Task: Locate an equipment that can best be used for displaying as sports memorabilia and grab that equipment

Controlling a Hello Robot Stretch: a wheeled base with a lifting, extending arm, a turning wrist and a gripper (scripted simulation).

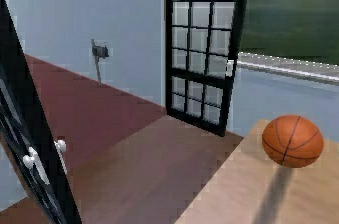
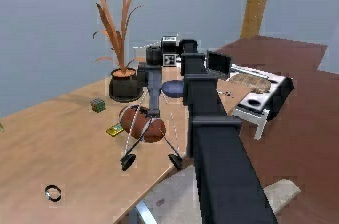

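Forward view, ball (image 1: 293, 140): orange basketball resting on the counter (image 1: 232, 190) at the view's right; judged not the memorabilia piece sought.
Forward view, surroundings: glazed door (image 1: 205, 60) beyond.
Arm side view, pincer (image 2: 152, 160): at the brown football; spread apart; whether anything is held cannot be told.
Arm side view, step: judged the grasp itself; next calls for a sure hold, then a straight lift.
Arm side view, obstacles: plant (image 2: 125, 82), green cube (image 2: 98, 104) and yellow block (image 2: 115, 130) stand near the football; a sideways sweep could knock them.
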